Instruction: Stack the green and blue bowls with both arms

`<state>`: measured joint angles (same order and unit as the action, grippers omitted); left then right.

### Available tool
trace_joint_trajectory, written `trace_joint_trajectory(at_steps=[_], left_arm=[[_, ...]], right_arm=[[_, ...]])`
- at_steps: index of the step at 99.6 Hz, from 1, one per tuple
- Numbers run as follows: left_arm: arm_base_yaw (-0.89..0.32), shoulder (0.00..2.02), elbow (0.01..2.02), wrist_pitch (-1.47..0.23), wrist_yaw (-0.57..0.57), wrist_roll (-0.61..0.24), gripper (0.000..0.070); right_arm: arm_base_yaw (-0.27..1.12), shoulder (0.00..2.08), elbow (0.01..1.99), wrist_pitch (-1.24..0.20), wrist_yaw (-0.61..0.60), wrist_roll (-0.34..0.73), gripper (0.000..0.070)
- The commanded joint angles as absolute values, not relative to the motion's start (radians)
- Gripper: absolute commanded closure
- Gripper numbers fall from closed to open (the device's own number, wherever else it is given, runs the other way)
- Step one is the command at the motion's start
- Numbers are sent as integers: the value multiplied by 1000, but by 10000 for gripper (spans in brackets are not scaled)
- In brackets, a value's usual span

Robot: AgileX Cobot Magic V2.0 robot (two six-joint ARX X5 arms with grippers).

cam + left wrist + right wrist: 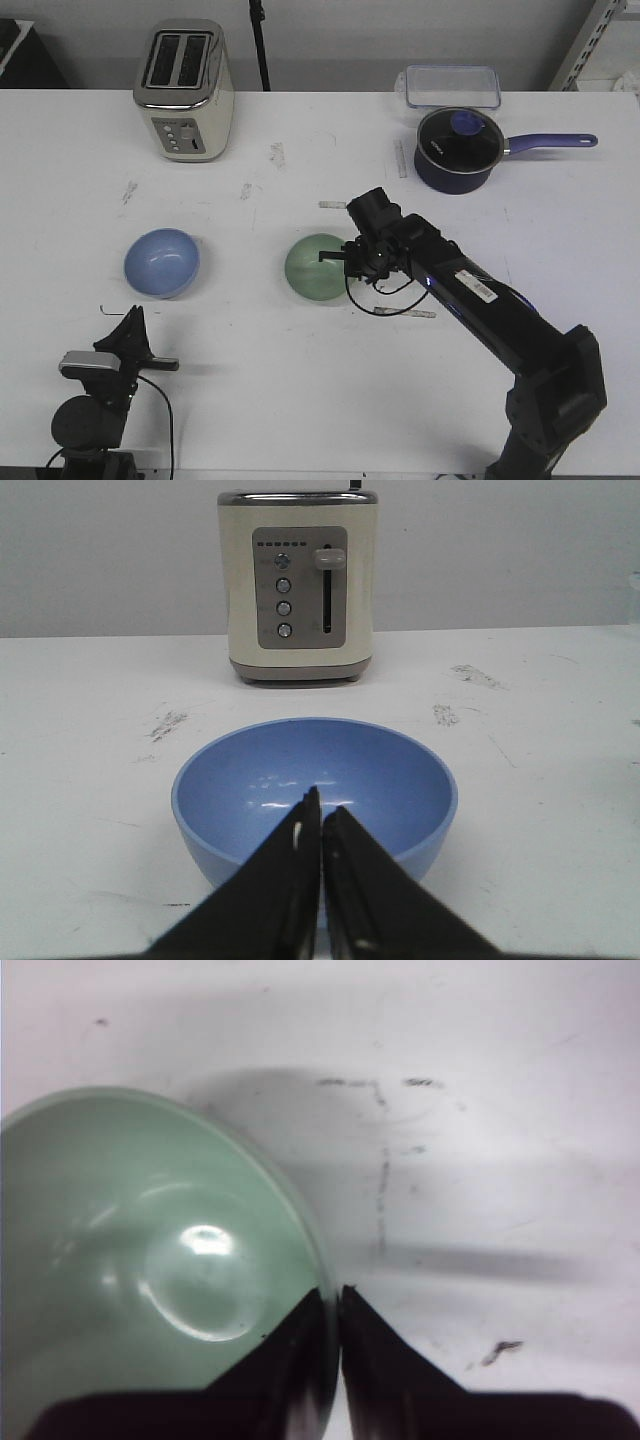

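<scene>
The pale green bowl (pixel 315 268) is near the table's middle. My right gripper (pixel 345 258) is shut on its right rim, one finger inside and one outside. In the right wrist view the rim runs between the closed fingertips of the gripper (pixel 333 1295), with the green bowl (pixel 150 1260) to one side. I cannot tell whether the bowl is off the table. The blue bowl (pixel 162 263) sits upright at the left. My left gripper (pixel 133 318) is shut and empty, just short of its near side. In the left wrist view the gripper (pixel 322 802) points at the blue bowl (pixel 250 780).
A cream toaster (pixel 185 90) stands at the back left, also in the left wrist view (pixel 298 585). A navy saucepan (pixel 458 148) with a purple handle and a clear lidded container (pixel 452 86) are at the back right. Small white strips (pixel 420 313) lie near the right arm.
</scene>
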<state>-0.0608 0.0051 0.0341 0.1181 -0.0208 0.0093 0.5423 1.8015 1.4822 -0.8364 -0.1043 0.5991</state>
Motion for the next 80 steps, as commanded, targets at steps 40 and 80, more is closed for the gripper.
trace_joint_trajectory(at_steps=[40, 80], left_arm=[[-59, 3, 12, 129, -20, 7, 698], [-59, 3, 12, 130, -20, 7, 698]], right_arm=[[541, 1650, 1503, -744, -18, 459, 347], [392, 1438, 1370, -513, -19, -108, 354]])
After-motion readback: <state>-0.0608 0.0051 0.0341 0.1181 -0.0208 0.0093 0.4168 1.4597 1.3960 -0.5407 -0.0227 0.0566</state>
